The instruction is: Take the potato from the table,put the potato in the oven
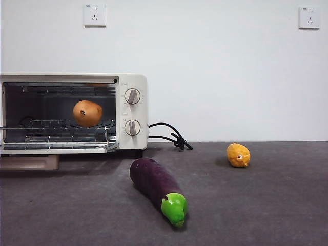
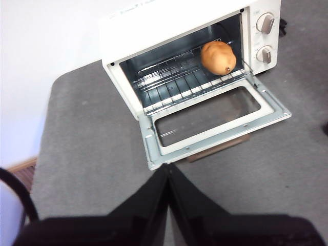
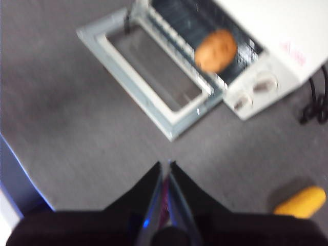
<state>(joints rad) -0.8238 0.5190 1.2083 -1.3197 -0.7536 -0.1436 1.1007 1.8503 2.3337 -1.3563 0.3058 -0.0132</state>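
Oven (image 1: 134, 82) rack: potato (image 1: 87, 113), seemingly gripper-free.

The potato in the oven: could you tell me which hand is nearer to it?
Hard to call; neither is clearly nearer. The left hand and the right hand, both shut, hang back above the table in front of the open oven, well clear of the potato on its rack.

We see counter (image 1: 266, 205) matt grey, faintly speckled. Oven (image 1: 132, 82) smooth cream shell, wire metal rack (image 2: 174, 84), glass door (image 2: 210, 115). Potato (image 1: 87, 113) smooth, dull brown-orange. Eggplant (image 1: 154, 182) glossy purple. Cord (image 1: 171, 136) black, rubbery.
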